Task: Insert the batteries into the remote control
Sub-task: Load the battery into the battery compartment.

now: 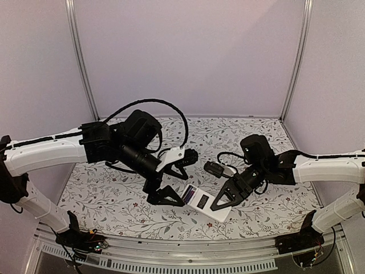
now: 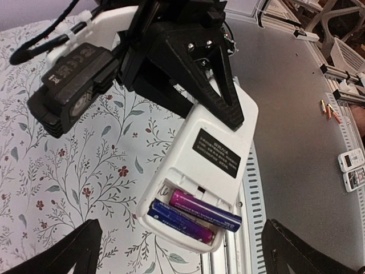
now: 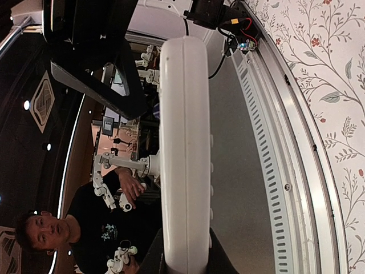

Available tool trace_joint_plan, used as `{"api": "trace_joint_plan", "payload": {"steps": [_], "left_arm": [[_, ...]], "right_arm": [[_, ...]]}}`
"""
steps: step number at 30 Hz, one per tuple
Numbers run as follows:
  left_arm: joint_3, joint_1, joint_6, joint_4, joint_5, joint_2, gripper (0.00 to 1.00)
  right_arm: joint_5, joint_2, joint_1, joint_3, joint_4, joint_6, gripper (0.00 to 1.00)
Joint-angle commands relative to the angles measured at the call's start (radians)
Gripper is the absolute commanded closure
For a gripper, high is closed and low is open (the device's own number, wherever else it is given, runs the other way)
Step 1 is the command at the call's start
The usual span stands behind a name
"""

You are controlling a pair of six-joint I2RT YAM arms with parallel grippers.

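Note:
The white remote control (image 1: 205,203) is held back side up above the table's front middle. My right gripper (image 1: 223,200) is shut on its far end; its finger (image 2: 219,91) lies across the white back. The battery recess is uncovered and holds two purple-blue batteries. One battery (image 2: 181,224) lies flat. The other battery (image 2: 205,210) rests slanted, its end past the recess edge. My left gripper (image 2: 182,257) is open, its fingers (image 2: 74,251) either side of the recess, touching nothing. The right wrist view shows the remote (image 3: 183,142) edge-on between my right gripper's (image 3: 185,254) fingers.
The floral tablecloth (image 1: 114,200) covers the table. A slotted metal rail (image 1: 188,264) runs along the front edge. Purple walls stand at the back and sides. Beyond the rail, spare remotes (image 2: 353,168) and loose batteries (image 2: 328,109) lie on a grey surface.

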Motion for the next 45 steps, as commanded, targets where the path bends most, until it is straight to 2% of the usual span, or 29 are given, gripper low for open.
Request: {"api": "trace_joint_plan", "payload": {"steps": [1,10,19,27,45], "left_arm": [[0.036,0.004,-0.040,-0.006,0.031,0.048,0.00],[0.037,0.004,-0.066,-0.003,0.031,0.068,0.02],[0.049,0.004,-0.080,-0.003,0.034,0.090,0.10],[0.047,0.004,-0.079,-0.007,0.038,0.095,0.11],[0.064,0.008,-0.098,-0.021,0.057,0.145,0.41]], "right_arm": [[-0.018,0.003,0.011,0.029,-0.031,-0.033,1.00],[-0.018,-0.003,0.012,0.036,-0.052,-0.052,1.00],[-0.017,-0.008,0.012,0.035,-0.061,-0.058,1.00],[-0.016,-0.009,0.013,0.034,-0.065,-0.063,1.00],[-0.018,-0.023,0.016,0.035,-0.069,-0.072,1.00]]}}
